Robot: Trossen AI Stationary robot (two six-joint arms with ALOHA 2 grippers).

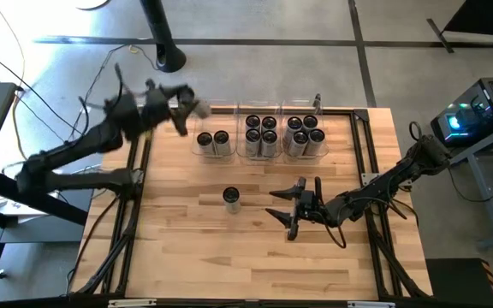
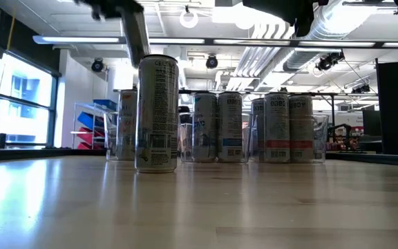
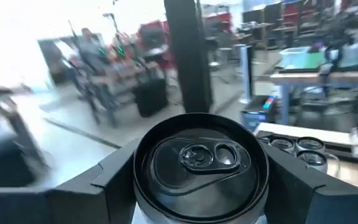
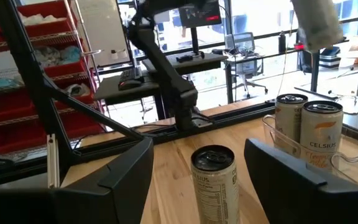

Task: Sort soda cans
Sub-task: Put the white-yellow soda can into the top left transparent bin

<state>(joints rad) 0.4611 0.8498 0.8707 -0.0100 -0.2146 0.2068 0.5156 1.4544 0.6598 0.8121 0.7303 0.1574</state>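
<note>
My left gripper (image 1: pixel 197 107) is raised over the table's far left corner, shut on a soda can (image 3: pixel 201 165) whose dark top faces the wrist camera. This can also shows as a pale blur high in the right wrist view (image 4: pixel 316 25). A lone soda can (image 1: pixel 231 198) stands upright on its base mid-table. My right gripper (image 1: pixel 284 210) hovers open just right of it, fingers pointing level at it, apart from it. Other soda cans stand in three clear bins (image 1: pixel 315 107) along the far edge, two in the left one (image 1: pixel 212 139). My left gripper pinches the can between its two fingers (image 3: pixel 98 186), one on each side of the wall just under the top rim (image 3: pixel 139 208). The fingers come level from the table's left side. The can is lifted clear of the table, roughly upright.
The middle bin (image 1: pixel 261 133) and right bin (image 1: pixel 305 135) each hold several cans. A dark post (image 1: pixel 163 34) rises behind the far left corner. Bare wood (image 1: pixel 229 265) stretches across the near half of the table.
</note>
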